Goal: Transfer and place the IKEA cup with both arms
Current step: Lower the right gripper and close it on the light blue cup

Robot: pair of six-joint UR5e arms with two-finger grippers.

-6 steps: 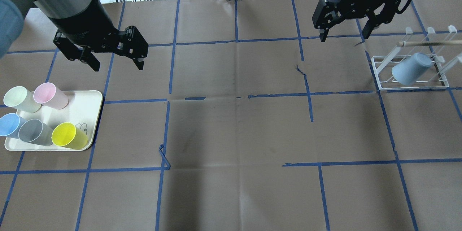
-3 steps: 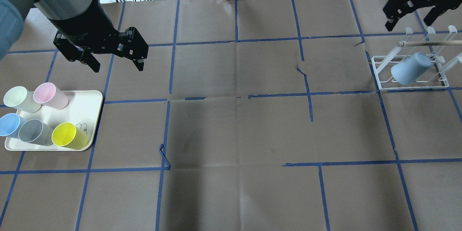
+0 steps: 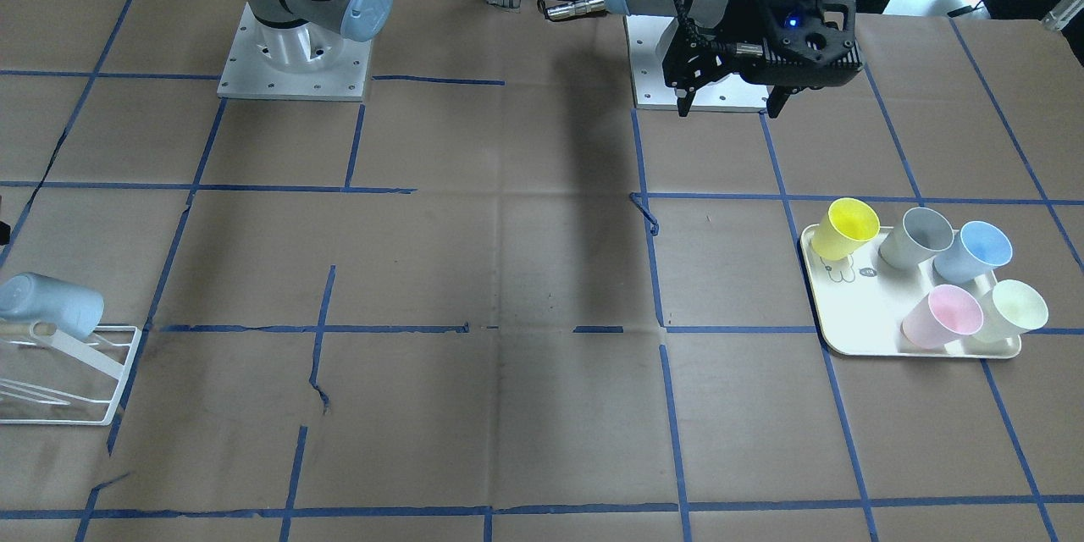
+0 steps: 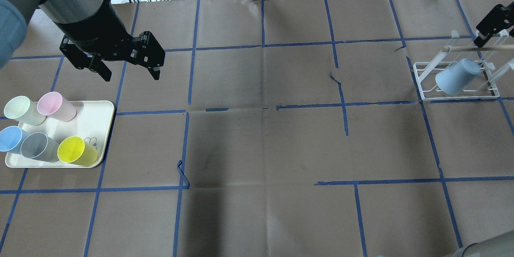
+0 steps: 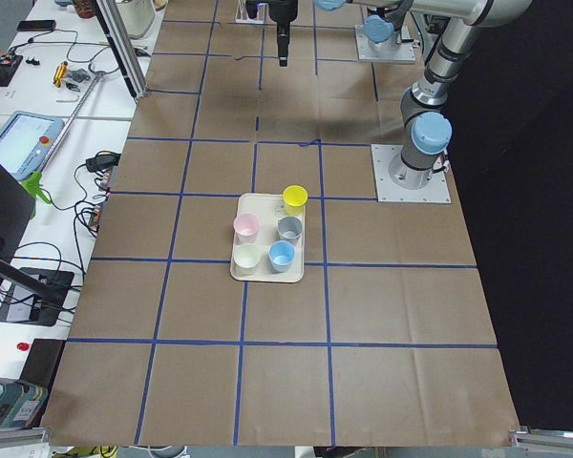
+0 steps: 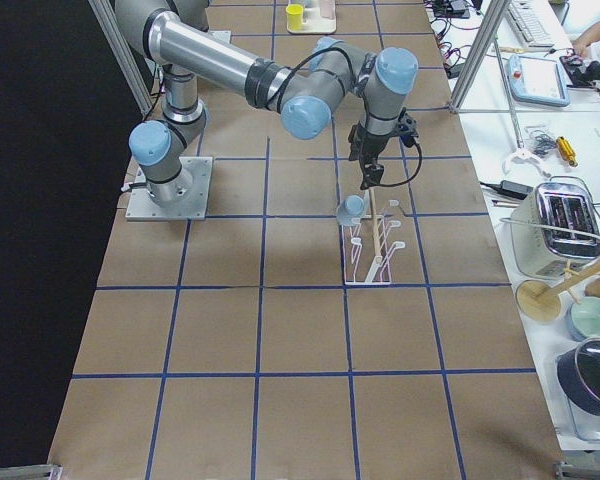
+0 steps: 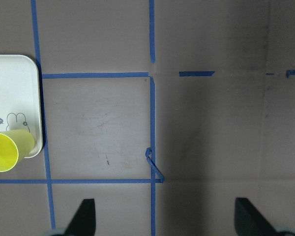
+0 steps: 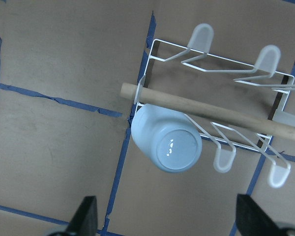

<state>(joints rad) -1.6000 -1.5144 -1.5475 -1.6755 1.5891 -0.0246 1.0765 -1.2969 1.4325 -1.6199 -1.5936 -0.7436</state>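
The IKEA cup (image 4: 457,76) is light blue and hangs tilted, bottom outward, on a peg of the white wire rack (image 4: 425,90) at the table's right. In the right wrist view the cup (image 8: 167,145) lies below my right gripper (image 8: 167,219), which is open, empty and raised above the rack. Only one of its fingers (image 4: 488,24) shows at the overhead view's right edge. My left gripper (image 4: 131,75) is open and empty, high above the table beyond the tray (image 4: 96,116). It also shows in the front view (image 3: 728,106).
The cream tray holds pale-green (image 4: 22,110), pink (image 4: 56,106), blue (image 4: 10,138), grey (image 4: 38,146) and yellow (image 4: 76,151) cups. A wooden rod (image 8: 211,110) runs across the rack's top. Blue tape lines grid the brown table cover.
My right gripper has moved from left of the rack to the view's right edge, open throughout. The cup stays on the rack. My left gripper has barely moved.
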